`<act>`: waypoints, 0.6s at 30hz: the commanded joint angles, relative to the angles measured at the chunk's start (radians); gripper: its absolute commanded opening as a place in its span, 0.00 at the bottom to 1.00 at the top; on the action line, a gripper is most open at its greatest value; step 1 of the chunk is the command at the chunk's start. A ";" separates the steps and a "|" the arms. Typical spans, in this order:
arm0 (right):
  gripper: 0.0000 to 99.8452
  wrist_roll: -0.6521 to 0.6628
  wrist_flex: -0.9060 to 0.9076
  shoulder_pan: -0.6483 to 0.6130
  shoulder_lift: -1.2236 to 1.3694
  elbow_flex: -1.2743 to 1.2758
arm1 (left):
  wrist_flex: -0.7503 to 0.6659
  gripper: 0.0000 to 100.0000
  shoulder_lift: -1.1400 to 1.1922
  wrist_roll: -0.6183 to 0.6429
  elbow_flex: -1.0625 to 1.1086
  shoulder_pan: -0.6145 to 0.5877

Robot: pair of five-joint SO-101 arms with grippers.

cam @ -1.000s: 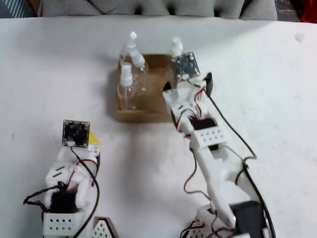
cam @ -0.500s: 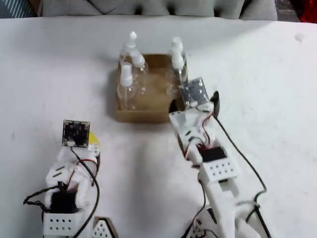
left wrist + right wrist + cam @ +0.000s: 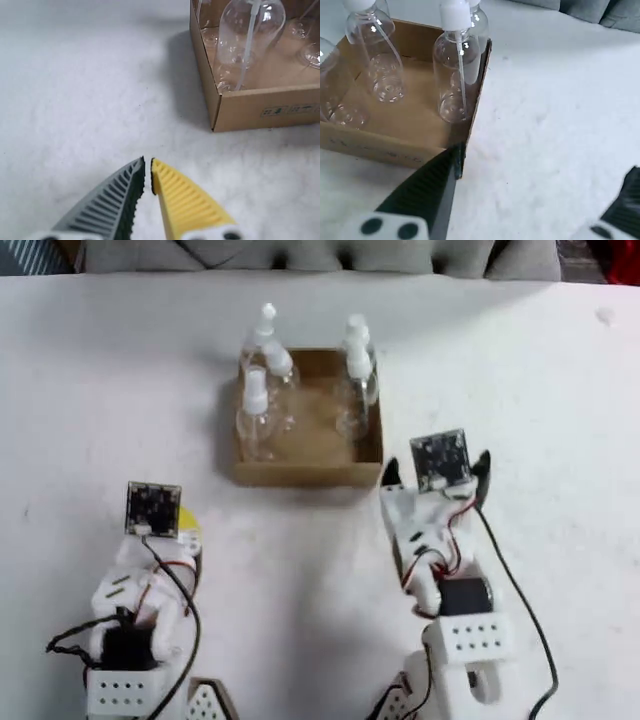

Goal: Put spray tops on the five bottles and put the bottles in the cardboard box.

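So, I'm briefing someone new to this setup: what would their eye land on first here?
Most likely the cardboard box at mid-table, with clear bottles wearing white spray tops standing inside it. Next comes the right arm, its jaws wide open just off the box's near corner. The left arm sits farther from the box, its grey and yellow jaws shut over the white table.

A white, softly textured table spreads beneath the jaws; far ahead of them stands a grey sofa (button-tufted).
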 commanded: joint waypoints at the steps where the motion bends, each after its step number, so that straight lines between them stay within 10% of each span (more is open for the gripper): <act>1: 0.41 0.015 0.148 0.018 -0.150 -0.009 | -0.029 0.02 -0.001 -0.009 -0.002 -0.007; 18: 0.41 0.015 0.481 0.108 -0.593 0.203 | -0.002 0.02 -0.001 -0.009 -0.002 -0.005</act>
